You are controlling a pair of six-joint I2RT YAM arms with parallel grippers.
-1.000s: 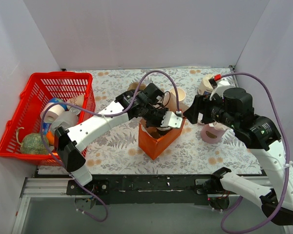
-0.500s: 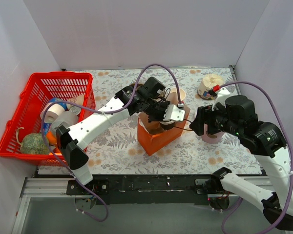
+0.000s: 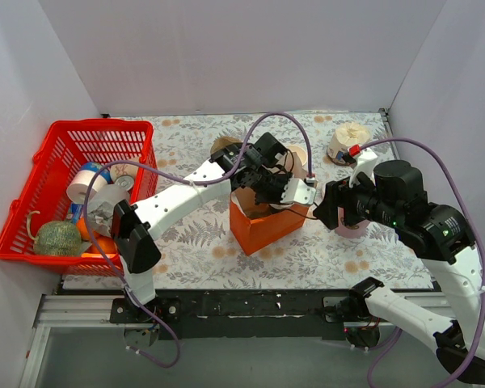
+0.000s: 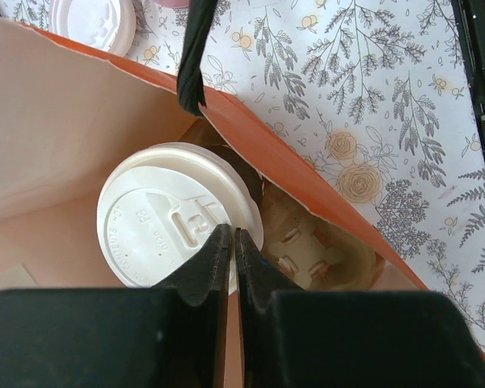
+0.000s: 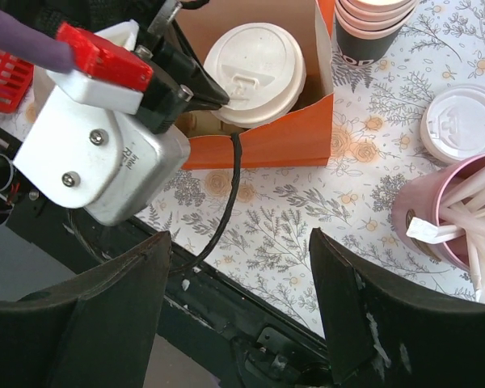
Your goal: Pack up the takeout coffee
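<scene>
The takeout coffee (image 4: 174,214), a cup under a round white lid (image 5: 255,65), stands inside the orange paper bag (image 3: 263,230). My left gripper (image 4: 230,234) is at the bag's near rim, right beside the lid. It is shut. My right gripper (image 5: 240,236) hangs open with the bag's black handle hooked on a finger. It is above the middle of the table, just to the right of the bag (image 5: 267,145).
A brown cardboard cup carrier (image 4: 307,250) lies in the bag beside the cup. A pink cup of white sticks (image 5: 461,210), a loose white lid (image 5: 461,121) and a stack of lidless cups (image 5: 372,24) stand right of the bag. The red basket (image 3: 73,186) sits at the far left.
My right arm has drawn back from the bag toward the front right of the table. My left gripper has shifted a little to the right, staying at the bag's rim.
</scene>
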